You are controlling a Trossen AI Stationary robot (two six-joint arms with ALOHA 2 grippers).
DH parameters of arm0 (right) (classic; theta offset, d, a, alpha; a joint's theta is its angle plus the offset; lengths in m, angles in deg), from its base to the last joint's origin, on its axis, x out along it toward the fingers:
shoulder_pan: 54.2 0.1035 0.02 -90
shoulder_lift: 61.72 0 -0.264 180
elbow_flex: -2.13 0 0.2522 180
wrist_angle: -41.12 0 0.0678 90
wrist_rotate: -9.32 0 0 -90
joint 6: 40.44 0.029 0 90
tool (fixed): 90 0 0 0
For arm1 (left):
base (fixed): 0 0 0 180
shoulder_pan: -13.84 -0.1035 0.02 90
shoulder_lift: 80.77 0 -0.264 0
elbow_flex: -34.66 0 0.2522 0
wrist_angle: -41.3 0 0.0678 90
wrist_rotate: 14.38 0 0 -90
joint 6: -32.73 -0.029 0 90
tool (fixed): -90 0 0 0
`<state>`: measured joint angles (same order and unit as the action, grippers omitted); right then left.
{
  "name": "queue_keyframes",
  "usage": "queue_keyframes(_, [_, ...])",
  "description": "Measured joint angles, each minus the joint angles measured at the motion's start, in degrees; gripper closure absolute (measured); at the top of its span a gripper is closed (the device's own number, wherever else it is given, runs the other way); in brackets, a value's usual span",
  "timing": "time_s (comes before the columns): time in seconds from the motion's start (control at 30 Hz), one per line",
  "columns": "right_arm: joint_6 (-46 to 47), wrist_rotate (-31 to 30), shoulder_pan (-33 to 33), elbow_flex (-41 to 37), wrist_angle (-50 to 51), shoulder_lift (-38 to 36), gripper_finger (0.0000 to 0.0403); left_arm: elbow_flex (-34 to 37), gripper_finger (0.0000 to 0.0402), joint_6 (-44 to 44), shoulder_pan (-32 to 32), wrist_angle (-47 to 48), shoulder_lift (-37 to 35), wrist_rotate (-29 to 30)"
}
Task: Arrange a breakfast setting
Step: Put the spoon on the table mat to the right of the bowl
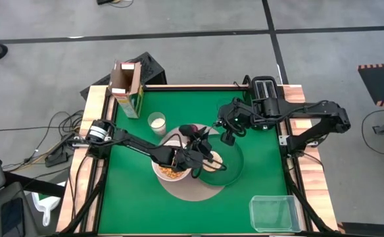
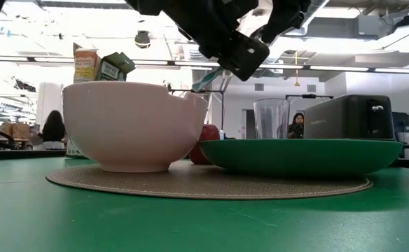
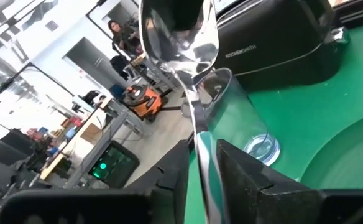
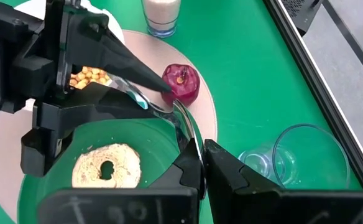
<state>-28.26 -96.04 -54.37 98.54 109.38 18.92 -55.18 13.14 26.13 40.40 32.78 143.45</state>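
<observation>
From above, the left gripper (image 1: pixel 193 155) and right gripper (image 1: pixel 226 137) meet over the round tan woven mat (image 1: pixel 191 192), both around a shiny metal spoon (image 1: pixel 209 149) between the white bowl of cereal (image 1: pixel 168 172) on the left and the dark-green plate (image 1: pixel 235 175) on the right.

At table height the spoon hangs above both rims, touching neither.

The left wrist view shows the left fingers (image 3: pixel 250 180) open around the spoon's handle, its bowl pointing towards the black toaster (image 3: pixel 281 37).

In the right wrist view the right fingers (image 4: pixel 231 174) are clamped on the spoon's other end, above the small bagel (image 4: pixel 107 165) and near the red fruit (image 4: pixel 181 83).

Risk: if the right hand lets go before the left grip is firm, the slick handle could slip and drop onto the plate or into the cereal
</observation>
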Motion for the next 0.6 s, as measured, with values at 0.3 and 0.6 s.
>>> queue_keyframes(0.3, [-0.20,-0.02,-1.60,0.00,1.06,0.01,0.0369,0.00,0.0273,-0.24,1.43,0.68,-0.02,3.36])
queue_keyframes(0.6, [-0.16,0.46,-2.12,0.00,0.95,0.02,0.0369,0.00,0.0272,-0.39,1.18,0.74,-0.04,3.25])
